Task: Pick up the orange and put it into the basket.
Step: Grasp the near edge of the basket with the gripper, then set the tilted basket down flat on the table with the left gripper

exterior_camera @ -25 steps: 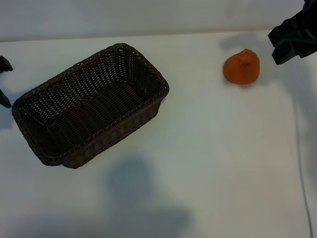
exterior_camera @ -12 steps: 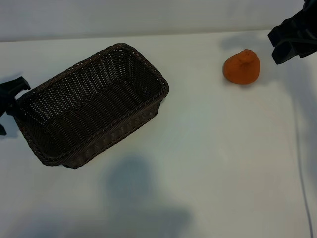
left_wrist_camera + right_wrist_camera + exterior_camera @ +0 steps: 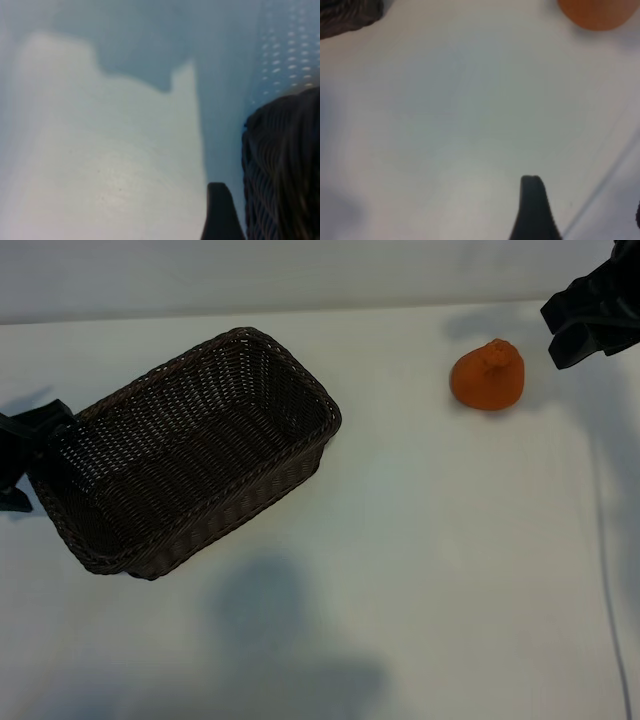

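Orange (image 3: 487,376) sat on the table (image 3: 430,570) near its far right corner, untouched. Right gripper (image 3: 590,320) hung just beside it, jaws apart, empty. Basket (image 3: 180,465) lay well apart toward the left edge; left gripper (image 3: 22,455), open, at its left end.

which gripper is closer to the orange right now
Right. The right gripper hangs just beside the orange, not touching it. The left gripper is across the table, at the far end of the basket.
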Controlling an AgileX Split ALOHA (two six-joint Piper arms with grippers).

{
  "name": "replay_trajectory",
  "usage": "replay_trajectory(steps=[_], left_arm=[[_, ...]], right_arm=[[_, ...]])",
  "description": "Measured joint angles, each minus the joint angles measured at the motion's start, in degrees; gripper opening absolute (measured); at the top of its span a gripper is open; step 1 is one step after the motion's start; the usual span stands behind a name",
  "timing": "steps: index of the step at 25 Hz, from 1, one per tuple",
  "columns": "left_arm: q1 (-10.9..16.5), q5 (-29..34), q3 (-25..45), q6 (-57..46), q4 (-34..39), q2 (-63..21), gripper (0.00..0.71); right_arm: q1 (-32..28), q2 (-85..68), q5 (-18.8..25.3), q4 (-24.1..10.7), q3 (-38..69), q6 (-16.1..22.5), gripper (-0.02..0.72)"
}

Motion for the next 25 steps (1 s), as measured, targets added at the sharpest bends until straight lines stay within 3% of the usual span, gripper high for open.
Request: replay_trajectory(steps=[11,13,16,25], left_arm=[[0.00,-3.25,1.08,9.66,-12.85,6.94,0.487],[0.00,-3.11,1.08,10.23,-13.11,6.93,0.413],[0.00,-2.78,1.08,10.12,-12.91,6.93,0.158],[0.00,0.85,0.26,10.32,-13.33,6.50,0.160]], right_arm=[[0.00,0.00,-0.57,0.05,0.00,0.00,0.472],[0.00,0.00,-0.57,0.05,0.00,0.00,0.472],[0.00,0.00,-0.57,0.05,0.00,0.00,0.472],[0.00,0.00,-0.57,0.05,0.00,0.00,0.472]])
